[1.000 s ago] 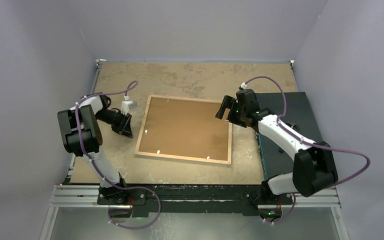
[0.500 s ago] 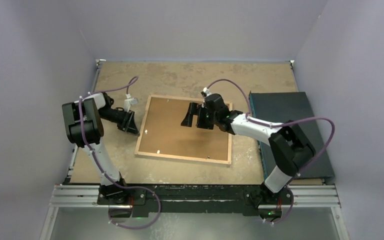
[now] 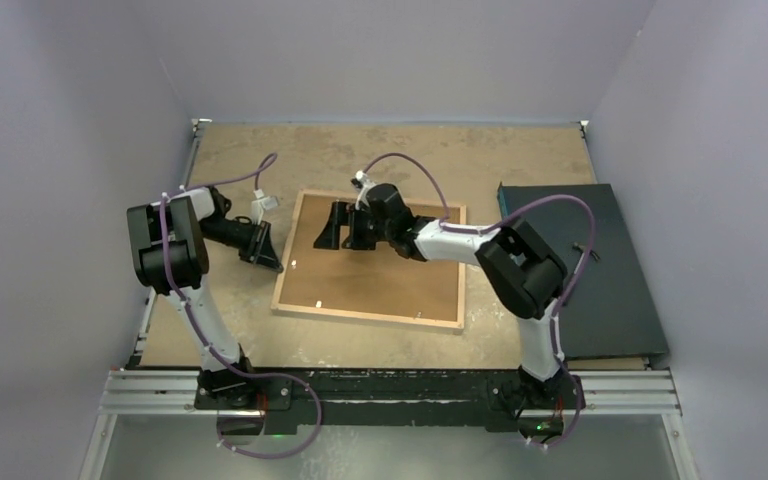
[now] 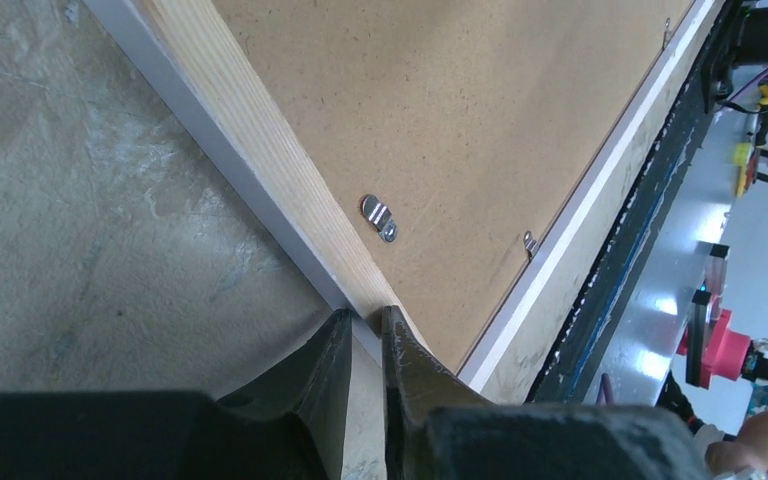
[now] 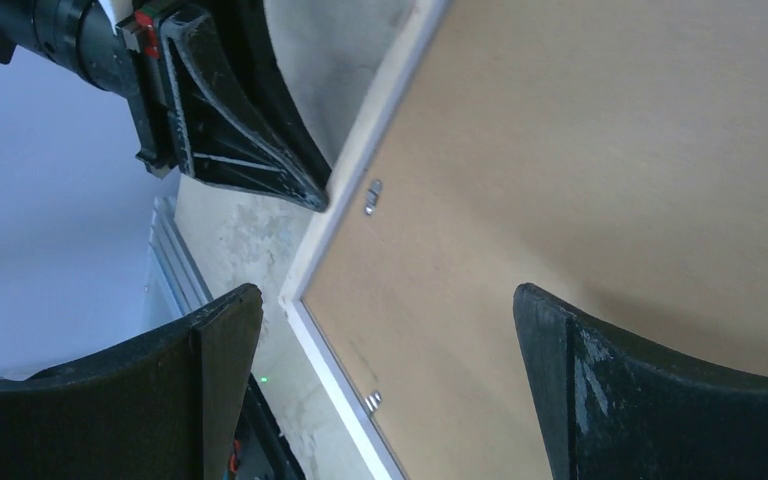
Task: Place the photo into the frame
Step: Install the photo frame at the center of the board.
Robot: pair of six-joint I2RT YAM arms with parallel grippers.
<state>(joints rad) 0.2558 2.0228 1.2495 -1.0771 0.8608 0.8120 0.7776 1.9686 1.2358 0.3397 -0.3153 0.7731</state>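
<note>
The frame lies back-up on the table, light wood rails around a brown backing board. The photo is hidden. My left gripper is at the frame's left rail. In the left wrist view its tips are almost together, set against the rail's outer edge beside a small metal clip. My right gripper hovers over the board's upper left part. Its jaws are wide open with nothing between them, above the board and the white rail.
A dark flat mat lies along the table's right side. Small metal clips sit along the frame's inner edges. The right arm stretches across the frame's right edge. Grey walls close in on three sides.
The right arm has swung left from the frame's right edge, across the board, to its upper left part, staying open. The left gripper stays at the left rail and its jaws have narrowed.
</note>
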